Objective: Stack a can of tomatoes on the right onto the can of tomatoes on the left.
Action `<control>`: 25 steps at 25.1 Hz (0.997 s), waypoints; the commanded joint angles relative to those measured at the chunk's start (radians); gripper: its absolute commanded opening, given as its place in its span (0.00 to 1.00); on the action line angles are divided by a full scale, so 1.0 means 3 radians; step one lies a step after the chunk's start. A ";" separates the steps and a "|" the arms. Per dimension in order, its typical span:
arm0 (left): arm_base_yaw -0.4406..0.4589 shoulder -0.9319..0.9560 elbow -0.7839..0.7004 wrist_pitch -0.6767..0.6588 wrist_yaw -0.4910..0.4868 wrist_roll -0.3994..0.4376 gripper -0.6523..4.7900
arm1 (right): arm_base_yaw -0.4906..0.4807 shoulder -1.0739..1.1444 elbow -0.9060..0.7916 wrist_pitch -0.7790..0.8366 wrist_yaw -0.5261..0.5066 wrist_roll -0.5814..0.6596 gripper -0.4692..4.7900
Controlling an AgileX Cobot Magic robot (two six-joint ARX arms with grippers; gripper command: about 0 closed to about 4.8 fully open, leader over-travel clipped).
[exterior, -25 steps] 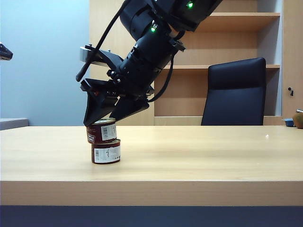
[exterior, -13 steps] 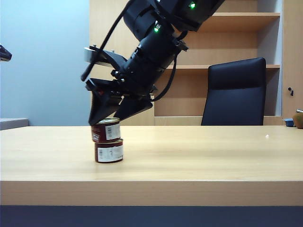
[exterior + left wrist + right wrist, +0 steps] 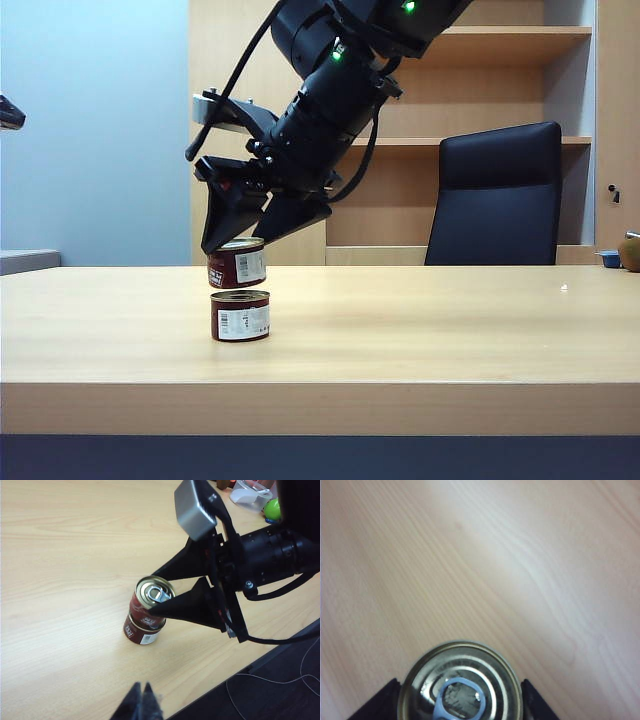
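Note:
Two dark red cans of tomatoes with white labels are on the left of the table (image 3: 450,320). The lower can (image 3: 240,316) stands upright on the wood. The upper can (image 3: 237,264) hangs slightly tilted just above it, with a thin gap between them. My right gripper (image 3: 237,245) reaches across to the left and is shut on the upper can, its black fingers on either side of the rim. The right wrist view shows that can's lid (image 3: 461,682) between my right gripper (image 3: 460,700). My left gripper (image 3: 142,687) is shut, empty, hovering near the table's front edge, away from the cans (image 3: 142,632).
A black office chair (image 3: 495,195) and wooden shelves stand behind the table. Small objects sit at the far right edge (image 3: 628,252). A white container (image 3: 250,492) and a green ball (image 3: 272,510) lie beyond the right arm. The table's front edge (image 3: 220,680) runs close to my left gripper.
My right gripper moved right and up with the upper can. The lower can also slid to the right. The upper can, resting on the lower one earlier, now hangs clear of it.

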 commanded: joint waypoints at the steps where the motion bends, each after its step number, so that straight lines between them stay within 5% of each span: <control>1: 0.0001 -0.0005 0.0014 0.0034 0.0006 0.0015 0.11 | -0.0019 -0.0013 0.0013 0.0001 -0.0005 0.0001 0.67; 4: 0.0001 -0.0005 0.0014 0.0034 0.0006 0.0015 0.11 | -0.0039 0.0008 0.0013 -0.0008 -0.0017 0.0000 0.68; 8: 0.0001 -0.0005 0.0014 0.0036 0.0006 0.0015 0.11 | -0.0043 0.0014 0.0013 -0.0013 -0.0107 0.0001 0.86; 13: 0.0001 -0.0004 0.0013 0.0038 0.0006 0.0014 0.11 | -0.0031 -0.0048 0.0023 0.0019 -0.0295 0.0008 0.95; 16: 0.0001 -0.0004 0.0013 0.0092 0.0006 0.0014 0.11 | 0.0017 -0.0346 0.0023 -0.0018 -0.0005 0.0011 0.93; 17: 0.0003 -0.0004 0.0013 0.0132 0.0005 0.0014 0.11 | 0.0017 -0.0467 0.0022 -0.0060 0.0098 0.0008 0.78; 18: 0.0003 -0.0004 0.0011 0.0247 0.0004 0.0014 0.11 | 0.0014 -0.0689 0.0022 -0.0196 0.0165 0.0005 0.22; 19: 0.0011 -0.0005 0.0011 0.0409 -0.0034 -0.0009 0.11 | 0.0000 -0.0898 0.0014 -0.0290 0.0160 0.0011 0.08; 25: 0.0065 -0.0225 0.0009 0.0706 -0.0660 -0.0084 0.11 | -0.0111 -0.1803 -0.0646 0.0310 0.0364 0.0050 0.07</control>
